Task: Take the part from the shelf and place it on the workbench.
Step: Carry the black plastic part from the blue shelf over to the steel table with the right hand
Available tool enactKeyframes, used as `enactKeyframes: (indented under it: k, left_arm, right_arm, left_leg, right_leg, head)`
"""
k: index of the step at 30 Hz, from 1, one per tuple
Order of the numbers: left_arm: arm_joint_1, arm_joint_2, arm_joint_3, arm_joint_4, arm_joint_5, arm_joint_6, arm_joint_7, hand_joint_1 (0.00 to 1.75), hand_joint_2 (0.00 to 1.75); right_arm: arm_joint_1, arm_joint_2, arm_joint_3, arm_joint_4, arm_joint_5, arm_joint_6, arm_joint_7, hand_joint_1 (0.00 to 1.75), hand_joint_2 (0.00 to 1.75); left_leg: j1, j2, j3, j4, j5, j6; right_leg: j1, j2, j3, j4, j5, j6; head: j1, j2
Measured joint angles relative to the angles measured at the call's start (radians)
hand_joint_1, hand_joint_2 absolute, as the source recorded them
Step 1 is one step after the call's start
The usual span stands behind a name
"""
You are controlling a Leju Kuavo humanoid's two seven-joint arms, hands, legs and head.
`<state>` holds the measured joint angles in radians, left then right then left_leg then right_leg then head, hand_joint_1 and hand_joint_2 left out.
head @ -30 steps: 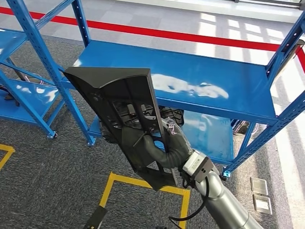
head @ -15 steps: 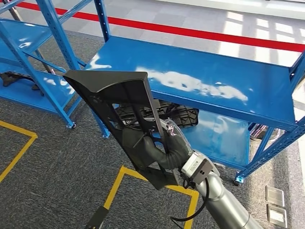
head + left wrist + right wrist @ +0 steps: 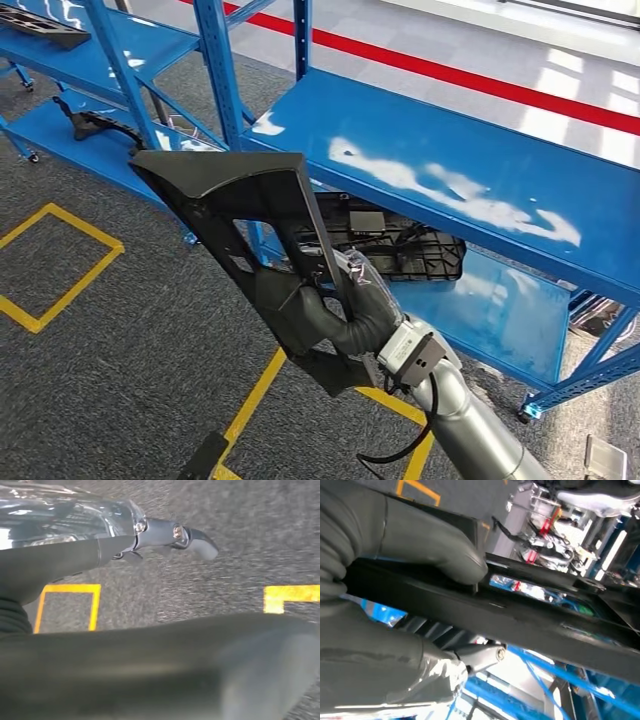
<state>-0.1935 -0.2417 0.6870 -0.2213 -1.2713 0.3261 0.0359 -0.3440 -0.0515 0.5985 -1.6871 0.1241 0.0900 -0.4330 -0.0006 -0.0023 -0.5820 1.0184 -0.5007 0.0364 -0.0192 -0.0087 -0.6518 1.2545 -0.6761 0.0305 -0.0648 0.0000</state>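
Observation:
In the head view my right hand (image 3: 343, 315) grips a large black triangular plastic part (image 3: 241, 200) by its ribbed underside. It holds the part up in the air in front of the blue shelf (image 3: 468, 190). The right wrist view has the thumb (image 3: 418, 540) pressed over a black bar of the part (image 3: 531, 622). My left hand (image 3: 113, 550) hangs over the grey carpet with its fingers stretched out and nothing in it.
A second black part (image 3: 392, 245) lies on the lower level of the blue shelf. Another blue rack (image 3: 90, 50) stands at the left with black parts (image 3: 98, 122) on it. Yellow floor lines (image 3: 60, 290) mark the carpet and a red stripe (image 3: 483, 80) crosses the pale floor beyond it.
The whole scene has slid to the right in the picture, so the camera has turned left. The part stays in my right hand, in the same place in the view.

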Motion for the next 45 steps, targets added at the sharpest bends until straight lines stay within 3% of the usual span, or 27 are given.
enactKeyframes:
  k: [1,2,4,6,7,9,10,12,13,15,16,17,19,21,23,25,27,29,31,32,34,36,38,40,41,43,45]
  left_arm:
    - [0.001,0.000,0.000,0.000,0.000,0.000,0.000,0.00,1.75]
    - [0.003,0.000,0.000,0.000,0.000,0.000,0.000,0.00,1.75]
    - [0.003,-0.001,0.000,0.000,0.000,-0.001,0.000,0.00,1.75]
    - [0.000,-0.002,-0.001,0.000,0.000,-0.002,0.001,0.00,1.75]
    - [-0.001,-0.002,-0.001,0.000,0.000,-0.002,0.003,0.00,1.75]
    - [0.001,-0.002,-0.001,0.000,0.000,-0.003,0.007,0.00,1.75]
    - [0.003,-0.001,0.000,0.000,-0.001,-0.003,0.009,0.00,1.75]
    - [0.004,-0.001,-0.001,0.000,-0.001,-0.003,0.012,0.00,1.75]
    - [0.003,-0.001,-0.001,0.000,-0.001,-0.003,0.012,0.00,1.75]
    - [0.000,-0.001,-0.001,0.000,-0.001,-0.004,0.012,0.00,1.75]
    - [0.001,-0.001,-0.001,0.000,0.000,-0.004,0.012,0.00,1.75]
    - [0.003,-0.001,-0.001,0.000,0.000,-0.005,0.012,0.00,1.75]
    - [0.005,-0.001,-0.001,0.000,0.000,-0.006,0.012,0.00,1.75]
    - [0.003,-0.001,-0.001,0.000,0.001,-0.007,0.012,0.00,1.75]
    - [0.002,-0.001,-0.001,0.000,0.002,-0.008,0.012,0.00,1.75]
    - [0.005,0.000,0.000,0.000,0.003,-0.007,0.012,0.00,1.75]
    - [0.006,0.000,0.000,0.000,0.003,-0.007,0.012,0.00,1.75]
    - [0.004,0.000,0.000,0.000,0.003,-0.007,0.012,0.00,1.75]
    - [0.004,0.000,0.000,0.000,0.003,-0.007,0.012,0.00,1.75]
    - [0.006,0.000,0.000,0.000,0.003,-0.007,0.012,0.00,1.75]
    - [0.007,0.000,0.000,0.000,0.004,-0.007,0.012,0.00,1.75]
    - [0.006,-0.001,0.000,0.000,0.004,-0.007,0.012,0.00,1.75]
    - [0.005,-0.001,0.000,0.000,0.004,-0.007,0.012,0.00,1.75]
    - [0.008,-0.001,0.000,0.000,0.004,-0.007,0.012,0.00,1.75]
    - [0.010,0.000,0.000,0.000,0.004,-0.008,0.012,0.00,1.75]
    - [0.009,0.000,0.000,0.000,0.003,-0.008,0.012,0.00,1.75]
    - [0.006,0.000,0.000,0.000,0.003,-0.008,0.012,0.00,1.75]
  right_arm:
    - [0.002,-0.002,0.000,0.000,0.000,0.000,0.000,1.75,1.75]
    - [0.004,-0.002,0.000,0.000,0.000,0.000,0.000,1.75,1.75]
    - [0.006,-0.003,0.000,0.000,0.000,0.000,0.000,1.75,1.75]
    - [0.006,-0.004,0.000,0.000,0.000,-0.001,0.000,1.75,1.75]
    - [0.007,-0.004,0.000,0.000,0.000,-0.002,0.000,1.75,1.75]
    - [0.008,-0.005,0.000,-0.001,0.000,-0.004,0.000,1.75,1.75]
    - [0.008,-0.004,0.000,-0.001,0.000,-0.005,0.000,1.75,1.75]
    - [0.007,-0.002,0.000,-0.001,-0.001,-0.008,0.000,1.75,1.75]
    - [0.008,-0.001,0.000,-0.002,-0.001,-0.009,0.000,1.75,1.75]
    - [0.012,-0.001,0.000,-0.002,-0.002,-0.011,0.000,1.75,1.75]
    - [0.014,-0.002,0.000,-0.002,-0.002,-0.013,0.000,1.75,1.75]
    - [0.016,-0.002,-0.001,-0.002,-0.004,-0.014,0.000,1.75,1.75]
    - [0.020,-0.002,-0.003,-0.003,-0.007,-0.017,-0.001,1.75,1.75]
    - [0.023,-0.004,-0.006,-0.006,-0.011,-0.019,-0.003,1.75,1.75]
    - [0.030,-0.007,-0.013,-0.009,-0.015,-0.021,-0.006,1.75,1.75]
    - [0.037,-0.010,-0.020,-0.010,-0.017,-0.023,-0.007,1.75,1.75]
    - [0.043,-0.013,-0.028,-0.011,-0.018,-0.026,-0.009,1.75,1.75]
    - [0.050,-0.019,-0.035,-0.013,-0.019,-0.028,-0.011,1.75,1.75]
    - [0.063,-0.026,-0.040,-0.013,-0.020,-0.030,-0.015,1.75,1.75]
    - [0.071,-0.029,-0.044,-0.013,-0.020,-0.030,-0.016,1.75,1.75]
    - [0.079,-0.031,-0.051,-0.013,-0.020,-0.031,-0.018,1.75,1.75]
    - [0.081,-0.032,-0.057,-0.014,-0.020,-0.032,-0.019,1.75,1.75]
    - [0.085,-0.034,-0.061,-0.016,-0.020,-0.035,-0.020,1.75,1.75]
    - [0.088,-0.034,-0.063,-0.017,-0.019,-0.036,-0.021,1.75,1.75]
    - [0.088,-0.034,-0.064,-0.017,-0.018,-0.036,-0.022,1.75,1.75]
    - [0.089,-0.033,-0.066,-0.019,-0.017,-0.036,-0.023,1.75,1.75]
    - [0.092,-0.033,-0.069,-0.020,-0.017,-0.036,-0.025,1.75,1.75]
  left_leg:
    - [-0.001,-0.012,-0.001,0.001,0.001,0.001]
    - [-0.002,-0.025,-0.001,0.002,0.001,0.001]
    - [-0.001,-0.051,-0.001,0.008,0.001,0.000]
    - [-0.002,-0.076,-0.010,0.018,0.000,-0.007]
    - [-0.001,-0.087,-0.017,0.022,0.001,-0.013]
    - [0.003,-0.110,-0.029,0.022,0.007,-0.025]
    - [0.004,-0.107,-0.033,0.024,0.006,-0.031]
    - [0.002,-0.070,-0.051,0.063,-0.021,-0.041]
    - [0.002,-0.042,-0.073,0.111,-0.049,-0.046]
    - [0.007,-0.017,-0.131,0.236,-0.104,-0.055]
    - [0.010,-0.013,-0.150,0.277,-0.115,-0.058]
    - [0.011,-0.011,-0.152,0.283,-0.108,-0.060]
    - [0.013,0.005,-0.100,0.184,-0.049,-0.058]
    - [0.004,0.051,-0.037,0.062,-0.006,-0.052]
    - [-0.007,0.079,-0.022,0.025,-0.005,-0.041]
    - [-0.009,0.062,-0.025,0.020,-0.002,-0.027]
    - [-0.005,0.041,-0.021,0.012,0.004,-0.012]
    - [-0.002,0.019,-0.019,0.007,0.008,-0.002]
    - [-0.004,-0.007,-0.019,0.008,0.008,0.002]
    - [-0.005,-0.021,-0.019,0.009,0.008,0.002]
    - [-0.006,-0.049,-0.017,0.011,0.007,0.002]
    - [-0.007,-0.076,-0.019,0.018,0.005,-0.001]
    - [-0.005,-0.099,-0.028,0.024,0.005,-0.009]
    - [-0.001,-0.120,-0.037,0.025,0.008,-0.018]
    - [-0.002,-0.114,-0.040,0.028,0.005,-0.022]
    - [-0.003,-0.070,-0.063,0.075,-0.025,-0.032]
    - [0.001,-0.023,-0.119,0.190,-0.080,-0.044]
  right_leg:
    - [0.000,0.003,-0.015,0.034,-0.003,-0.001]
    - [0.000,0.005,-0.013,0.031,0.012,-0.001]
    - [-0.001,0.026,0.036,-0.077,0.084,-0.003]
    - [-0.006,0.072,0.084,-0.186,0.127,-0.004]
    - [-0.006,0.088,0.092,-0.209,0.129,-0.006]
    - [-0.006,0.080,0.093,-0.217,0.124,-0.011]
    - [-0.007,0.068,0.093,-0.218,0.126,-0.015]
    - [-0.011,0.040,0.095,-0.222,0.129,-0.024]
    - [-0.010,0.024,0.096,-0.223,0.129,-0.027]
    - [-0.009,-0.008,0.095,-0.222,0.127,-0.030]
    - [-0.009,-0.023,0.095,-0.222,0.126,-0.030]
    - [-0.009,-0.037,0.095,-0.222,0.125,-0.030]
    - [-0.009,-0.061,0.098,-0.222,0.122,-0.026]
    - [-0.005,-0.081,0.102,-0.222,0.117,-0.020]
    - [0.000,-0.100,0.105,-0.224,0.115,-0.011]
    - [0.000,-0.118,0.111,-0.228,0.112,-0.002]
    - [-0.003,-0.083,0.106,-0.204,0.087,0.005]
    - [-0.004,-0.021,0.063,-0.107,0.030,0.004]
    - [-0.001,0.002,0.001,0.016,-0.014,0.000]
    - [0.000,0.004,-0.017,0.045,-0.013,-0.001]
    - [0.002,0.012,0.000,-0.013,0.047,-0.004]
    - [-0.001,0.055,0.048,-0.142,0.119,-0.008]
    - [-0.004,0.092,0.072,-0.206,0.138,-0.012]
    - [-0.003,0.083,0.076,-0.213,0.135,-0.016]
    - [-0.004,0.071,0.078,-0.215,0.136,-0.020]
    - [-0.007,0.042,0.083,-0.219,0.136,-0.030]
    - [-0.006,0.011,0.086,-0.219,0.132,-0.036]
  head:
    - [0.000,0.000]
    - [0.000,0.000]
    - [0.000,0.000]
    - [0.000,0.000]
    - [0.000,0.000]
    - [-0.001,0.000]
    - [-0.001,0.000]
    - [-0.001,0.000]
    - [-0.001,0.000]
    - [-0.002,0.000]
    - [-0.002,0.000]
    - [-0.002,0.000]
    - [-0.002,0.000]
    - [-0.001,0.000]
    - [-0.001,0.000]
    - [-0.001,0.000]
    - [0.000,0.000]
    - [0.000,0.000]
    - [0.001,0.000]
    - [0.001,0.000]
    - [0.001,0.000]
    - [0.001,0.000]
    - [0.001,0.000]
    - [0.001,0.000]
    - [0.000,0.000]
    - [0.000,0.000]
    - [-0.001,0.000]
